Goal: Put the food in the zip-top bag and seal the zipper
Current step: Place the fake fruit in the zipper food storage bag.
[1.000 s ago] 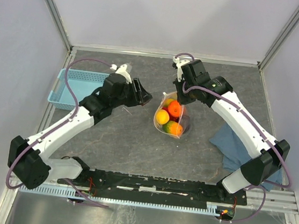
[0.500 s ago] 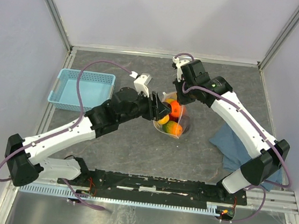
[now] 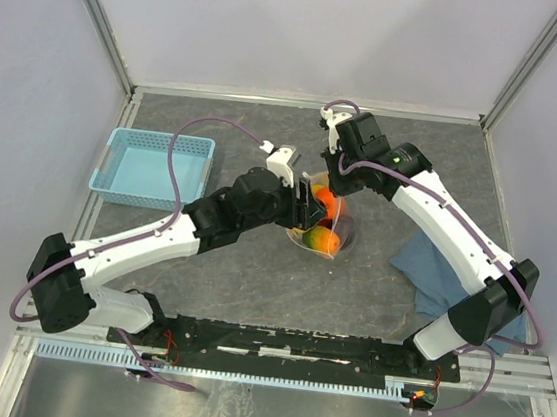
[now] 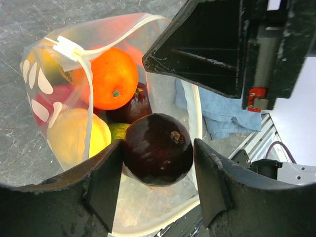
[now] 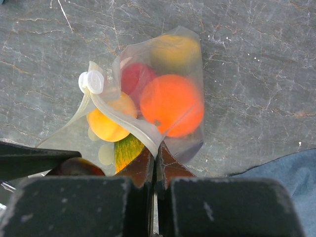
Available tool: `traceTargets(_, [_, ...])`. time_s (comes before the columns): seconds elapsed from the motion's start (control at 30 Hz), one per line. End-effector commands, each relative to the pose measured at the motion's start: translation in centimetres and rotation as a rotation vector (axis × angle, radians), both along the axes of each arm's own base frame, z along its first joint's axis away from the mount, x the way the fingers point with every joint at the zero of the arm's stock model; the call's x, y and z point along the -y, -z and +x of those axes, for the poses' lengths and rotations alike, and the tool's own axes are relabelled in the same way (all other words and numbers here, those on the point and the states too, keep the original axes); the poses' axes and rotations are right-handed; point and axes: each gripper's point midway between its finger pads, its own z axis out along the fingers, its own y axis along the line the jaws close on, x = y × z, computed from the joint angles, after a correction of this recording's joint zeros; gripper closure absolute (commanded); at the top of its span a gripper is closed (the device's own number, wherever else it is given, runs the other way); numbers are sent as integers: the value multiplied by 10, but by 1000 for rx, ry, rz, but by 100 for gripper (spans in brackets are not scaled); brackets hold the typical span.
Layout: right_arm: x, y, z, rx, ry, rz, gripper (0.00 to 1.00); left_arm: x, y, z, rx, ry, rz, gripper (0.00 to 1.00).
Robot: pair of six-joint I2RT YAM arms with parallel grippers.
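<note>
Nearest, the left gripper (image 4: pixel 157 148) is letting go of a dark purple fruit (image 4: pixel 158 165) between its fingers, right at the mouth of the zip-top bag (image 4: pixel 37 84). The bag stands mid-worktop holding the other food (image 4: pixel 111 79). Beyond, the right gripper (image 5: pixel 156 159) pinches the bag's rim by the zipper (image 5: pixel 123 117), fingers pressed together.

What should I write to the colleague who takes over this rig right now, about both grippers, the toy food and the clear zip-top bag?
Left gripper: opening to release the dark purple glossy toy vegetable at the open mouth of the clear spotted plastic bag.
Right gripper: shut on the bag's rim, holding it open.
Done: the round orange toy fruit and the yellow toy fruit, among others, lie in the bag.
To do: drop the purple toy in, close the pale zipper strip.
</note>
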Motion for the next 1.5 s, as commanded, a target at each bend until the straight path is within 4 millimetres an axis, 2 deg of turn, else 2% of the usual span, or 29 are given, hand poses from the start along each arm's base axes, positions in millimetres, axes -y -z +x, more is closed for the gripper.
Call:
traceTargets(0.0, [-7, -11, 7, 45, 7, 45, 99, 11, -12, 3, 44, 20, -30, 33])
traceTargets(0.13, [-9, -12, 7, 45, 5, 48, 98, 11, -14, 2, 48, 24, -32, 26])
traceTargets(0.27, [-9, -11, 6, 44, 4, 46, 99, 3, -21, 2, 61, 1, -23, 24])
traceTargets(0.47, [-9, -9, 7, 40, 2, 41, 98, -33, -29, 11, 90, -144, 41, 23])
traceTargets(0.57, [-9, -9, 7, 40, -1, 41, 98, -52, -24, 15, 78, -219, 103, 23])
traceTargets(0.63, [-9, -10, 7, 41, -1, 41, 98, -57, -20, 14, 67, -237, 125, 24])
traceTargets(0.9, [-11, -10, 6, 37, -9, 45, 98, -61, 5, 24, 27, -293, 209, 29])
traceTargets(1.0, [-11, -9, 6, 37, -12, 42, 98, -57, 10, 26, 23, -289, 226, 31])
traceTargets(1.2, [-16, -6, 6, 25, -26, 54, 98, -40, 17, 32, 8, -256, 214, 48])
traceTargets(1.33, [-17, -6, 5, 22, -34, 56, 96, -38, 10, 33, -11, -283, 168, 70])
traceTargets(1.43, [-18, -9, 1, 23, -47, 61, 84, -40, 1, 33, -24, -320, 111, 92])
traceTargets(1.47, [-19, -10, -1, 26, -52, 62, 80, -40, -2, 33, -27, -331, 91, 96])
